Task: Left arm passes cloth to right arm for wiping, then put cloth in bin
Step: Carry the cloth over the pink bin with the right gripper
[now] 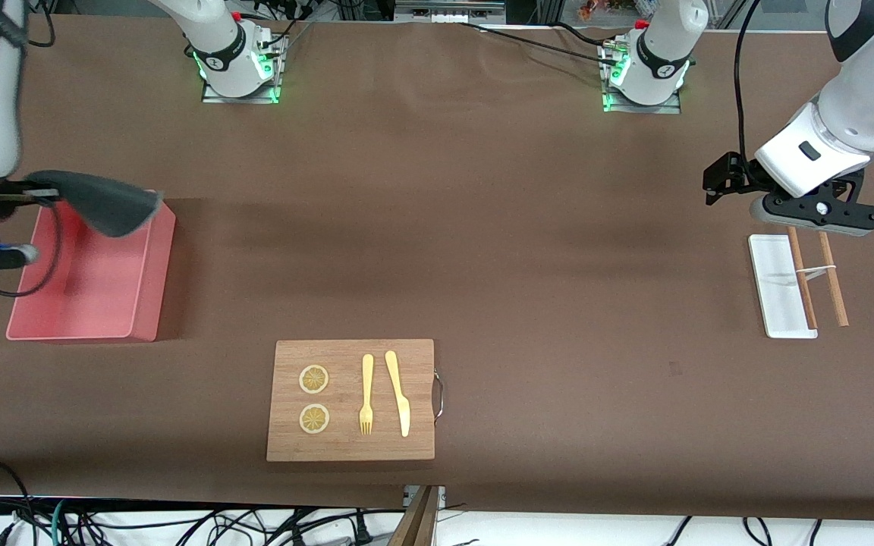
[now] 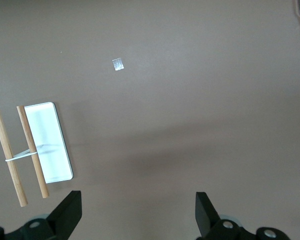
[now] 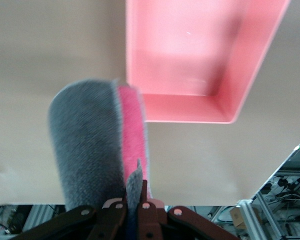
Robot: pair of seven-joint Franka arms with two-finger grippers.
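Observation:
My right gripper [image 1: 44, 196] is shut on one edge of the cloth [image 1: 107, 205] and holds it in the air over the bin's [image 1: 95, 296] wall nearest the arm bases. The cloth hangs out dark grey in the front view. In the right wrist view the cloth [image 3: 90, 140] shows grey with a pink-red face, pinched in the gripper [image 3: 135, 200], and the pink bin [image 3: 190, 107] lies below. The bin holds nothing. My left gripper [image 1: 820, 224] is open and empty [image 2: 138, 212], hovering over the table at the left arm's end, and waits.
A wooden board [image 1: 414, 364] with two lemon slices, a yellow fork and a yellow knife lies near the front camera. A narrow white tray [image 1: 774, 288] and two wooden sticks [image 1: 835, 288] lie under the left gripper; both show in the left wrist view [image 2: 47, 142].

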